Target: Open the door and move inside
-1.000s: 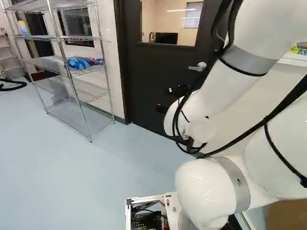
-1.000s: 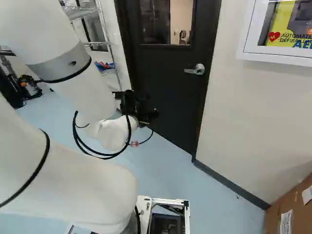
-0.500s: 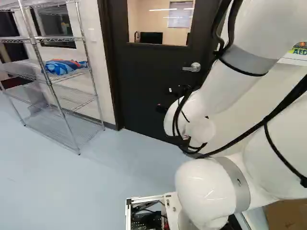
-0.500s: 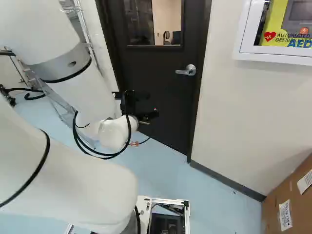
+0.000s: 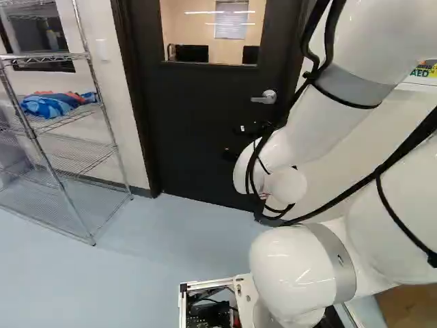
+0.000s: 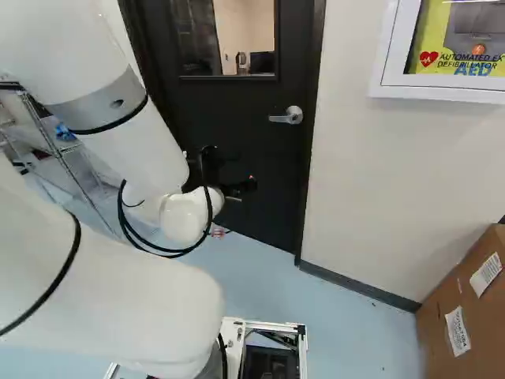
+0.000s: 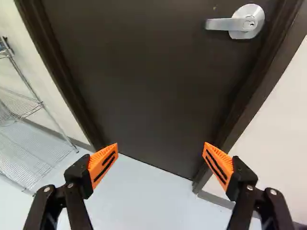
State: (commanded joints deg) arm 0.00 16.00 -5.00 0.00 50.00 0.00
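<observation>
My black gripper (image 6: 237,188) is in front of the lower half of the dark door (image 6: 272,178) in the right base view, lower than the silver lever handle (image 6: 287,116) and left of it. In the wrist view the gripper (image 7: 160,145) stands wide open, its orange pads apart and nothing between them. Ahead of it the door (image 7: 144,81) fills the space and sits closed in its frame. The handle (image 7: 235,23) lies farther ahead, off toward one finger's side, untouched. The left base view shows the handle (image 5: 265,97) just beside my arm.
A wire shelf (image 5: 51,160) with blue cloth stands left of the door. Right of the door are a wall (image 6: 379,181), a white defibrillator cabinet (image 6: 430,88) and, low down, a cardboard box (image 6: 465,308). Pale floor (image 5: 157,273) lies before the door.
The base has moved, turning to the right: door, handle and shelf have shifted left in both base views. Against its lowest joint the arm holds the same pose.
</observation>
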